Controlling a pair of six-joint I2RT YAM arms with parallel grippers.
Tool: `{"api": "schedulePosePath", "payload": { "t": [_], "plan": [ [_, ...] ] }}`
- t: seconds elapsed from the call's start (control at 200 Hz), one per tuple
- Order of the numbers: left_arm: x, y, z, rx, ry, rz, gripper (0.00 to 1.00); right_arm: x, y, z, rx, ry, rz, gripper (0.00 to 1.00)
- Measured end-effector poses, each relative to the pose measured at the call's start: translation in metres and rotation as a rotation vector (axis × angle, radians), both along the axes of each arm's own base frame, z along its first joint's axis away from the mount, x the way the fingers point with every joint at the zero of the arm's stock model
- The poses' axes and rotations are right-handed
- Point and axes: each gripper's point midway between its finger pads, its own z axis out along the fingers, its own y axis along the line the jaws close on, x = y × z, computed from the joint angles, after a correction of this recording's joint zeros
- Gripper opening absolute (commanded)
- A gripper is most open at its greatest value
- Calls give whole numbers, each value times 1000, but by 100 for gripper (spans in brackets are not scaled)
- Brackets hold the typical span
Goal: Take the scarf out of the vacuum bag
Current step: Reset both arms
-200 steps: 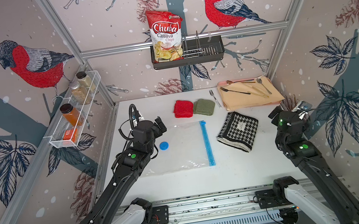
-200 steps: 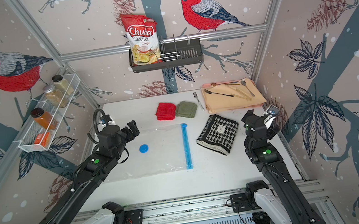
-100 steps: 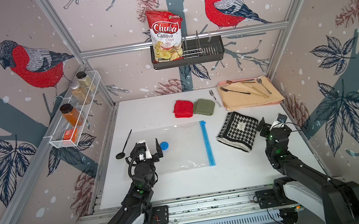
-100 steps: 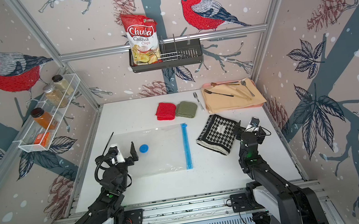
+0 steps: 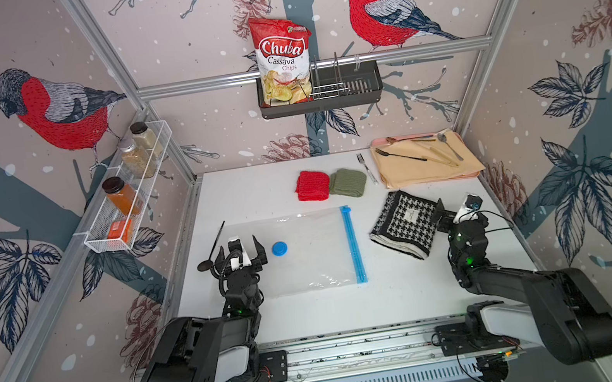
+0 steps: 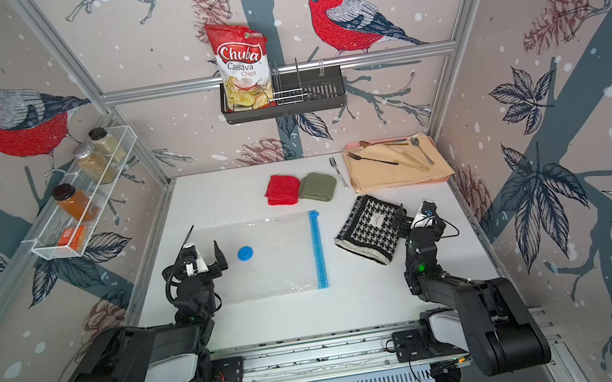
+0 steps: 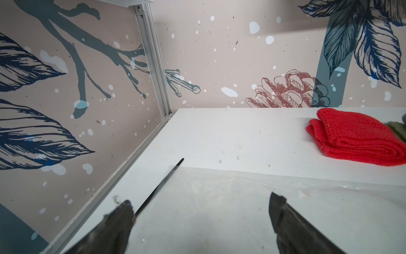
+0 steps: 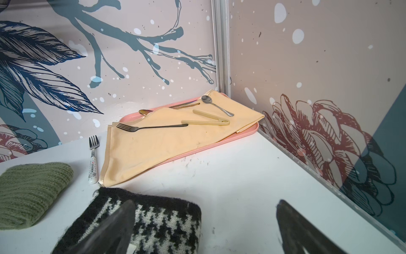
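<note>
Right wrist view is showing my right gripper (image 8: pixel 205 202) standing wide open, its dark fingers (image 8: pixel 114 228) spreading apart with part of the scarf and bare table (image 8: pixel 241 187) between them. One finger is overlapping the near corner of the scarf (image 8: pixel 158 220) in this view, and I am not making out whether it is touching the cloth.

In both top views the scarf is lying flat-folded on the table, outside the vacuum bag (image 5: pixel 305 257), with its small white label facing up. It is sitting between the bag's light-blue zip strip (image 5: pixel 352 244) and my right gripper, apart from the strip and right beside my fingers.

My left gripper (image 5: pixel 238 249) is hanging over the opposite end of the bag. Its jaws are also standing wide apart and gripping nothing. It is pointing along the clear plastic, which is lying flat on the table, and the round blue valve cap (image 5: pixel 279 249) is sitting just beside it. A black spoon (image 5: pixel 214 245) is lying by my outer finger, its handle crossing the bag's corner. I am not making out whether it is running over or under the plastic.

Farther back, a red knit piece (image 5: pixel 312 186) and an olive knit piece (image 5: pixel 348 183) are lying side by side, touching. A fork (image 5: pixel 367 169) is lying beside them. A pink tray (image 8: pixel 246 134) in the far corner is carrying a beige cloth (image 5: pixel 427 167) with cutlery on it.
</note>
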Motion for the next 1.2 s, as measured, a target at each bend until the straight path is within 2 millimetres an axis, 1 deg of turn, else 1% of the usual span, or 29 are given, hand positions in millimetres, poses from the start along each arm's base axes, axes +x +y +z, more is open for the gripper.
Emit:
{"api": "schedulePosePath", "payload": {
  "t": [0.085,0.165,0.19,0.22,0.29,0.335,0.42,0.445,0.525,0.555,0.59,0.62,0.64,0.705,0.765,1.201],
  "plan": [
    [6,1,-14,13,29,2,99,1,1,-2,-13,-3,5,99],
    [11,3,-38,35,103,11,98,3,3,-3,-33,-4,14,99],
    [13,3,-41,38,113,11,98,4,4,-3,-41,-7,16,99],
    [16,4,-39,36,106,16,98,5,4,-2,-49,-7,17,99],
    [26,9,-19,17,35,42,98,10,4,-3,-56,-9,10,99],
    [33,11,-8,-3,-4,53,98,14,4,-8,-71,4,12,99],
    [43,18,3,-20,-32,76,98,20,5,-18,-83,32,16,99],
    [45,20,5,-34,-37,83,98,23,5,-18,-80,36,25,99],
    [48,23,4,-39,-25,95,98,34,-5,-8,-65,4,16,99],
    [48,24,2,-50,-22,96,98,34,-9,-9,-60,-3,14,99],
    [49,24,1,-52,-16,96,98,29,-12,-17,-57,14,12,99],
    [49,24,-1,-51,-9,96,98,26,-9,-25,-56,41,27,99],
    [49,24,-1,-51,-6,97,98,26,-7,-27,-55,48,39,99],
    [49,25,-4,-50,5,99,98,31,-1,-23,-51,31,78,99],
    [48,25,-5,-51,10,99,98,33,2,-21,-49,24,94,99],
    [48,26,-5,-52,8,101,98,34,5,-20,-45,22,119,99]
  ]
}}
